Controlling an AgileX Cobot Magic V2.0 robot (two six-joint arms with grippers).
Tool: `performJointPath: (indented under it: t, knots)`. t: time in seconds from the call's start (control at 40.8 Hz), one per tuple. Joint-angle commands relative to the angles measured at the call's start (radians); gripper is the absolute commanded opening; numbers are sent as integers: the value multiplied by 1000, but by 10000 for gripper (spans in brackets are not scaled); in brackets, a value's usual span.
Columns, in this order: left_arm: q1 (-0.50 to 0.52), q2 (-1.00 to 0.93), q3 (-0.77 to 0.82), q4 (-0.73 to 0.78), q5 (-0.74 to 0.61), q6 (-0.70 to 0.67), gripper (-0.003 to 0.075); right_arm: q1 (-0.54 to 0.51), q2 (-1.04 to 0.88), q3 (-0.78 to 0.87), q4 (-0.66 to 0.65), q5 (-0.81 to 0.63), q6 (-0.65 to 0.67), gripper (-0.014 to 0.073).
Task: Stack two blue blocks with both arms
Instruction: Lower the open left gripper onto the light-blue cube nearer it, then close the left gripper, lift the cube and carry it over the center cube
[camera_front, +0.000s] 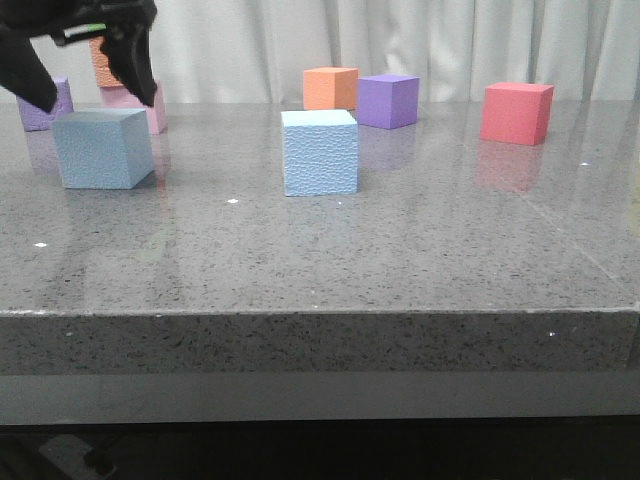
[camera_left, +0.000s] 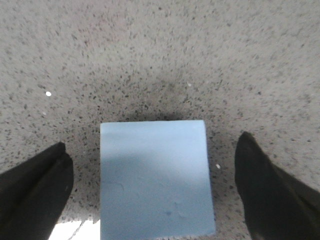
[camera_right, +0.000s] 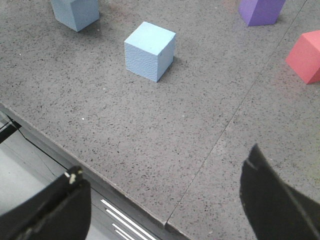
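We saw the left hand (camera_front: 95, 85) hanging spread above the left blue block (camera_front: 103, 148), its two dark fingers (camera_front: 138, 70) straddling the cube from above without touching it; in the left wrist view the same block (camera_left: 156, 177) sat between the fingers (camera_left: 35, 195) with a strip of bare counter (camera_left: 160, 60) showing on each side. That block stood near the left side of the grey speckled counter (camera_front: 400, 260), turned a little so that one corner faced forward. The other blue block (camera_front: 319, 152) stood upright near the middle, well apart from the first, with open stone in front of it all the way to the counter's front edge. Behind it, an orange cube (camera_front: 331, 88) and a purple cube (camera_front: 388, 101) sat just beside each other, and a red cube (camera_front: 517, 113) stood alone to the right. A pink cube (camera_front: 150, 108) and a second purple cube (camera_front: 52, 105) lay behind the left hand, partly hidden by it. The right hand (camera_right: 165, 205) was spread too, holding nothing, and hovered over the counter's near edge, where a seam in the stone ran back from the lip; from there the middle blue block (camera_right: 150, 50) lay ahead with clear surface on all sides.
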Motion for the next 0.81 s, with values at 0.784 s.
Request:
performJointPath:
  t: [0.784]
  knots:
    - [-10, 30, -203, -33, 62, 166, 390, -4, -4, -24, 18, -73, -9, 612]
